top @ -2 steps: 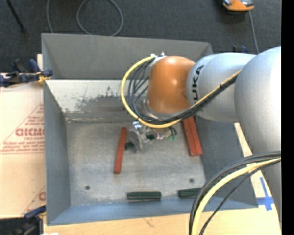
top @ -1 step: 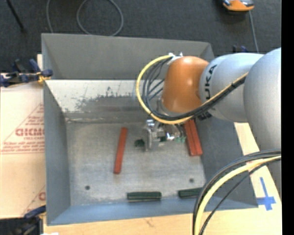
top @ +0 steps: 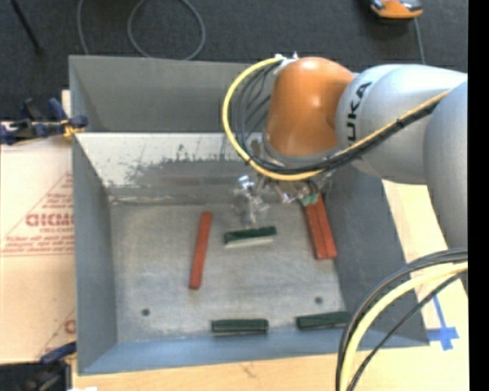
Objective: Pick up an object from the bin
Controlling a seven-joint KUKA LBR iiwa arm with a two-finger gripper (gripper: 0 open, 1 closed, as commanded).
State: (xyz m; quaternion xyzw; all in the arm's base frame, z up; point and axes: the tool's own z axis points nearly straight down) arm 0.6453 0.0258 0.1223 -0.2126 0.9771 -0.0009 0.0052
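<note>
In the grey bin (top: 90, 243), on the left side of the floor, lies a long red stick (top: 200, 251), tipped a little. Next, near the front wall, lies a short dark green bar (top: 240, 326). In the middle of the bin lies another dark green bar (top: 250, 236), flat and almost level. The claw (top: 251, 200) hangs right by this bar, on the side toward the back wall. I cannot tell if the claw is open or closed, or if it touches the bar. A third dark green bar (top: 322, 322) lies near the front wall, more to the right. An orange-red stick (top: 319, 228) lies by the right wall. The arm (top: 407, 120) with its orange cover (top: 310, 108) comes in from the right.
</note>
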